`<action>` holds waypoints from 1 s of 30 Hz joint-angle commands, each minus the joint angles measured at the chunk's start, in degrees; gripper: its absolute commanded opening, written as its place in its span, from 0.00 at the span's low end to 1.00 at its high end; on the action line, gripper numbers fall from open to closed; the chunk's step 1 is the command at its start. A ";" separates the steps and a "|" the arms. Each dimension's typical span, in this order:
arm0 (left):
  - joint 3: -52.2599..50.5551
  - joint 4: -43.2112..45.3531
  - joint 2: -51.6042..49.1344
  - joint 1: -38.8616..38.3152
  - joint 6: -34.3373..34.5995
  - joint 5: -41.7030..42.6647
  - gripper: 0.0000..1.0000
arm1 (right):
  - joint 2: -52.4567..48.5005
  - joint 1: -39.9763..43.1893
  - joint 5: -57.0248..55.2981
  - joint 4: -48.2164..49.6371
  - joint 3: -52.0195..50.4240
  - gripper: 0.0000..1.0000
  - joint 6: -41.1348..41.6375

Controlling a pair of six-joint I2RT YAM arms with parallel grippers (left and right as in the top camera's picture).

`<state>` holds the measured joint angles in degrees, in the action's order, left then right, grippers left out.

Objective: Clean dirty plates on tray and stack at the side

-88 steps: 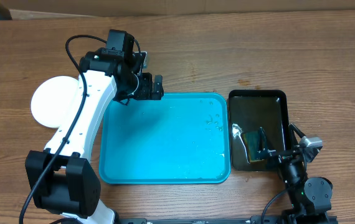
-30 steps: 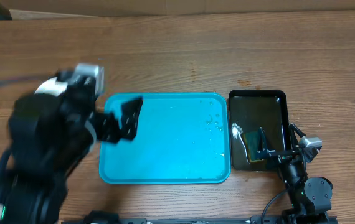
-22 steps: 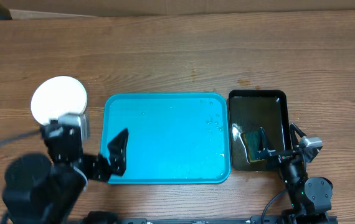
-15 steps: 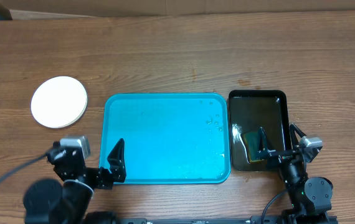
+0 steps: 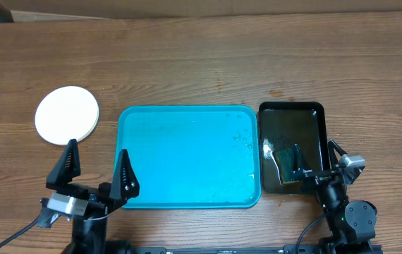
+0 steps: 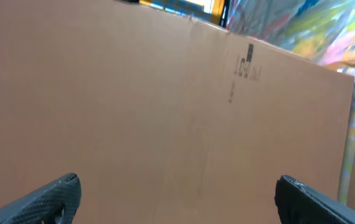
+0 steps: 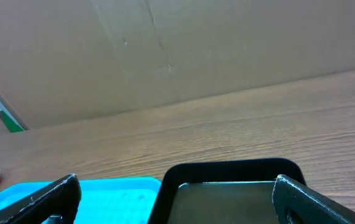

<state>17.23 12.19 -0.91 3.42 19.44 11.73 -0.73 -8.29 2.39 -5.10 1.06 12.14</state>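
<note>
Overhead straight down, left wrist faces cardboard wall (image 6: 165,112), right wrist low, shares tray (image 7: 118,196) with overhead

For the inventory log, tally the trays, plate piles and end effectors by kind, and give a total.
Trays: 2 (large turquoise rectangular plastic tray, smaller black rectangular tray)
Plate piles: 1 (round white plates; how many are in the pile cannot be told)
End effectors: 2 (left end effector, right end effector, both open)
Total: 5

You have white plates (image 5: 66,125), a turquoise tray (image 5: 187,159), a black tray (image 5: 291,106), and a brown wood-grained surface (image 5: 222,63).
</note>
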 commanded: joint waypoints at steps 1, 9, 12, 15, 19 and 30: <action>-4.26 0.61 0.72 0.26 3.32 -0.92 1.00 | 0.57 0.17 -0.11 0.39 -0.59 1.00 -0.20; -11.74 0.48 0.72 0.13 10.10 -6.95 1.00 | 0.57 0.17 -0.11 0.39 -0.59 1.00 -0.20; -14.12 0.13 0.72 -0.09 11.04 -9.22 1.00 | 0.57 0.17 -0.13 0.37 -0.59 1.00 -0.22; -16.04 -0.59 0.72 -0.09 11.04 -10.38 1.00 | 0.57 0.17 -0.11 0.39 -0.59 1.00 -0.22; -16.96 -6.99 0.72 -0.09 10.86 -11.13 1.00 | 0.57 0.17 -0.11 0.39 -0.59 1.00 -0.20; -16.96 -16.68 0.72 -1.68 -3.96 -12.11 1.00 | 0.57 0.17 -0.13 0.39 -0.59 1.00 -0.20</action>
<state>0.47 -4.40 -0.80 2.20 22.68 0.34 -0.73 -8.29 2.39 -5.13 1.06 12.14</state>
